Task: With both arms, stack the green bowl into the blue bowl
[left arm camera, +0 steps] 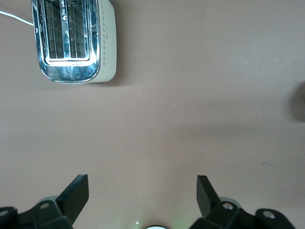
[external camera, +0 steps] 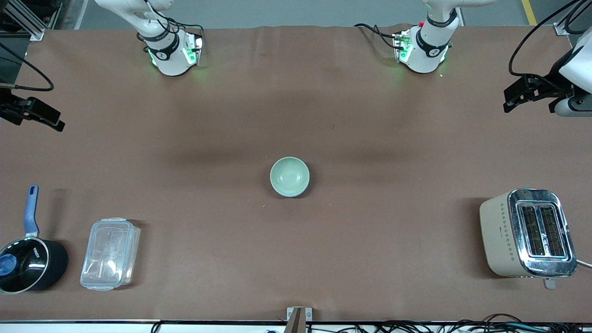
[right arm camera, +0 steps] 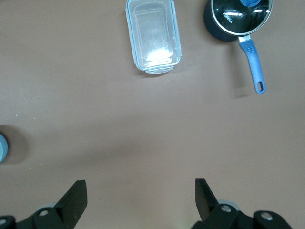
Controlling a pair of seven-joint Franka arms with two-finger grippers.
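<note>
One bowl is all that can be made out in the front view: a small round matte mint-green bowl (external camera: 289,176), sat upright roughly in the middle of the brown cloth-covered table (external camera: 296,92), well apart from everything else. A separate bowl isn't seen anywhere on the table. A sliver of sky blue is caught at the very edge of the right wrist view, though, and it's probably the small round sky-blue bowl (right arm camera: 1,148), so it's guessed the green bowl is already nested inside it. Can't be told for sure from above, tbh.

The left gripper (left arm camera: 143,183) is held up over the left arm's end of the table, fingers spread wide with nothing between them. Same deal with the right gripper (right arm camera: 140,188) over the right arm's end: fingers wide apart, nothing held. The left arm looks to be waiting; the right arm is moving.

The corners along the table's front-camera edge are taken up by clutter: a black saucepan with a blue handle and glass lid (external camera: 27,263) and a clear plastic lidded container (external camera: 110,253) at the right arm's end, a beige and chrome two-slot toaster (external camera: 527,233) at the left arm's end.

So the stacking is judged done, or very nearly; nothing obvious is left.
</note>
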